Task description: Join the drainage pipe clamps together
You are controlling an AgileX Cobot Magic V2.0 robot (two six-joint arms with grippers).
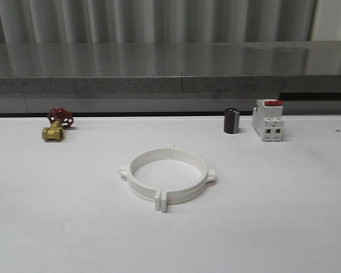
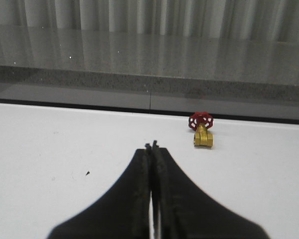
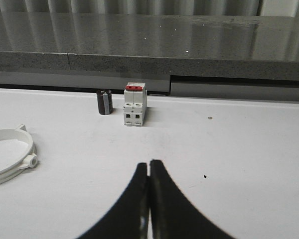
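Front view shows you the two white plastic semicircular drainage pipe clamps [image 1: 168, 177] joined as one ring on the white table [image 1: 57, 227]. Your left gripper [image 2: 152, 146] and right gripper [image 3: 149, 163] are both closed on nothing. You can read no writing anywhere.

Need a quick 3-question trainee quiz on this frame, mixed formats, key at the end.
1. True or false: the drainage pipe clamps already lie as one closed ring on the table.
2. Multiple choice: what stands right beside the white switch with the red top? A) a brass valve B) a small dark cylinder C) a second ring
3. Fill in: the jaws of the left gripper and the right gripper are both ____.

Key:
1. True; the two halves meet at their tabs.
2. B; the dark cylinder. The brass valve sits far to the left.
3. shut, holding nothing.
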